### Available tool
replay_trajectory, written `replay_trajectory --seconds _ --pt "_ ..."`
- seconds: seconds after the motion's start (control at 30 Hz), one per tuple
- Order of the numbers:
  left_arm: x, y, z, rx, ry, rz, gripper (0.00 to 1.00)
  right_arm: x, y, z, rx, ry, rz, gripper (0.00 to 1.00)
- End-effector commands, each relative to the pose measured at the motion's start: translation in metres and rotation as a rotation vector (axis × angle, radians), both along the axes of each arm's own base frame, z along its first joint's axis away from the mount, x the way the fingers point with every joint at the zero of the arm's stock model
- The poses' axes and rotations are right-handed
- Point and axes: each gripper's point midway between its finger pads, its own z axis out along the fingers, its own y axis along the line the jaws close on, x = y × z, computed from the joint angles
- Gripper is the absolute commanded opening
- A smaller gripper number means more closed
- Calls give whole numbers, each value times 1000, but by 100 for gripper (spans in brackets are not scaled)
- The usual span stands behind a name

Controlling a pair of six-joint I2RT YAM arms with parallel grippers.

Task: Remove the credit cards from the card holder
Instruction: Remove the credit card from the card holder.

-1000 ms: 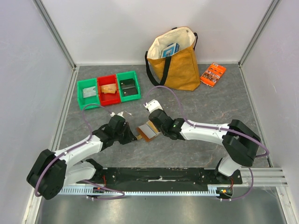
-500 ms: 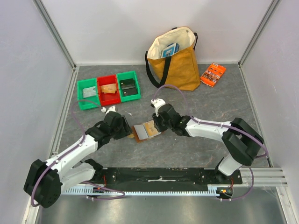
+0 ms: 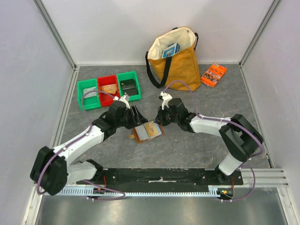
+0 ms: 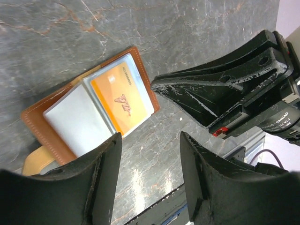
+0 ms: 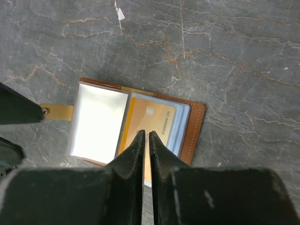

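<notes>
The brown card holder [image 3: 146, 131] lies open and flat on the table between both arms. An orange-tan credit card [image 4: 122, 101] sits in its right pocket over pale grey-blue sleeves; the left pocket [image 5: 96, 122] looks pale and glossy. A tan tab [image 5: 58, 112] sticks out at the left edge. My left gripper [image 3: 135, 114] hovers open just behind the holder's left side, holding nothing [image 4: 150, 136]. My right gripper [image 3: 159, 121] hangs above the orange card [image 5: 157, 117], its jaws drawn to a thin slit with nothing between them [image 5: 145, 133].
Green and red bins [image 3: 108, 89] stand at the back left. A yellow tote bag [image 3: 176, 61] stands at the back centre, an orange printed packet [image 3: 213, 74] to its right. A black rail [image 3: 159, 176] runs along the near edge.
My left gripper has opened and let go of the card holder, swinging back and right. The right gripper has closed and drawn back. The holder now lies open on the table.
</notes>
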Motion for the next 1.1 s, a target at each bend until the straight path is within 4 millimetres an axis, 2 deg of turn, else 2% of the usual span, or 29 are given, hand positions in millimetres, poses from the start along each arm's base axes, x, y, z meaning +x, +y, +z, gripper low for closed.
replay_trajectory --seconds 0.0,0.07,0.23,0.43,0.73,1.07 --pt "8 -30 5 -96 -11 -58 58 0 9 -6 92 47 27 11" --pt "9 -32 -10 -84 23 -51 56 -1 7 -12 101 69 24 10" --pt "16 -30 -29 -73 46 4 44 -3 -2 -29 93 113 11 8" --pt "15 -30 -49 -74 77 21 40 -8 -10 -43 91 160 8 6" --pt "5 -24 -83 -66 138 51 39 -21 -18 -65 72 231 13 5" --pt "3 -23 -98 -75 166 68 40 -27 -16 -77 69 276 37 5"
